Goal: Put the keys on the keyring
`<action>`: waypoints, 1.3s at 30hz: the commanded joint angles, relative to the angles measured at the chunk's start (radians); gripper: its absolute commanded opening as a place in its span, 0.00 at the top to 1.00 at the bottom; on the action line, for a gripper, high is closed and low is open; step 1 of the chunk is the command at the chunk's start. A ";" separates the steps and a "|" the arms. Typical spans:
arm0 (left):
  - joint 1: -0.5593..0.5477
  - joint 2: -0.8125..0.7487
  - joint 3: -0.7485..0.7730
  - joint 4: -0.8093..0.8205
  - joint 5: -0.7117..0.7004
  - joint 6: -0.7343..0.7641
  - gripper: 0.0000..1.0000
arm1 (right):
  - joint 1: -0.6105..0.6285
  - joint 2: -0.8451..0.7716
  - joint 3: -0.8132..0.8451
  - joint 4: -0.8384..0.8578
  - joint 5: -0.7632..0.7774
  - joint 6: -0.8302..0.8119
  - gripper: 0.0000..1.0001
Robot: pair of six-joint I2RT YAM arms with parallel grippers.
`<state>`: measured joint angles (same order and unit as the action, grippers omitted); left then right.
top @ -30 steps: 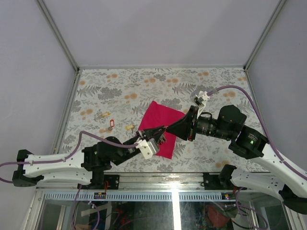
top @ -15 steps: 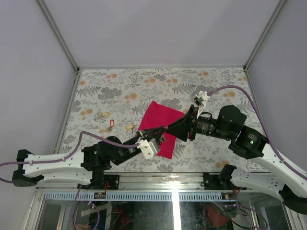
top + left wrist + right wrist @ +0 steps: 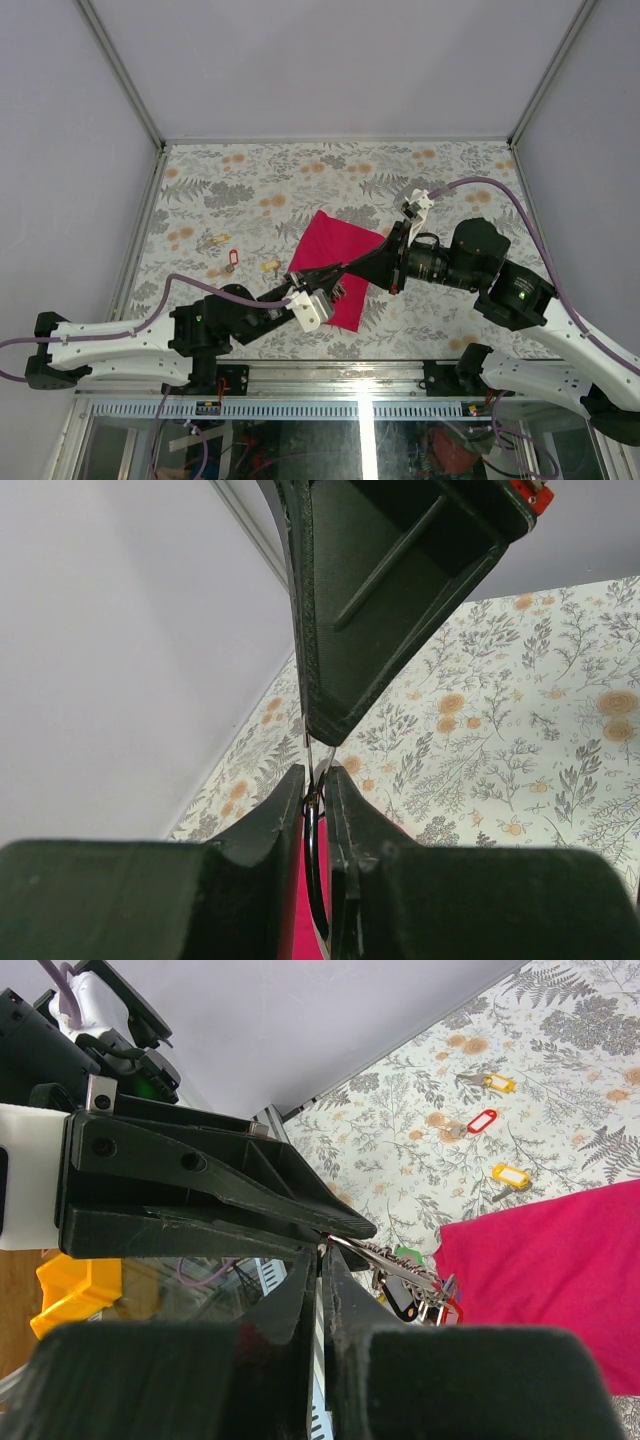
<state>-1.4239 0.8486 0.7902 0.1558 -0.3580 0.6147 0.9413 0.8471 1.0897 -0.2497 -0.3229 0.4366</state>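
**Above the cloth's lower edge — two hands on one ring**

At mid-frame in the top view, the left hand (image 3: 340, 272) was clamped on the keyring (image 3: 315, 865), its thin wire standing edge-on between the fingers and plastic tags (image 3: 400, 1295) dangling from it. The right hand (image 3: 352, 268) was pressed shut, tips touching the ring's top — whether it pinched the wire could not be told. Loose keys (image 3: 233, 260) lay on the surface (image 3: 250, 190), left of the magenta cloth (image 3: 345, 240). The wire looked stiff, springy and slick; a grip flat across the coil seemed wisest, and each light key by its head.
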 commanded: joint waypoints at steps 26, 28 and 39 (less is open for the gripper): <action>0.005 0.000 0.048 0.068 -0.003 -0.014 0.90 | 0.003 -0.002 0.035 0.047 -0.007 -0.007 1.00; 0.005 0.000 0.048 0.068 -0.004 -0.015 0.97 | 0.004 -0.003 0.035 0.047 -0.006 -0.007 1.00; 0.005 -0.004 0.053 0.040 0.001 -0.019 1.00 | 0.003 -0.008 0.036 0.046 0.003 -0.012 1.00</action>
<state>-1.4239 0.8516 0.7910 0.1566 -0.3580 0.6029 0.9413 0.8501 1.0897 -0.2569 -0.3195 0.4339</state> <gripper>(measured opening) 0.078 0.016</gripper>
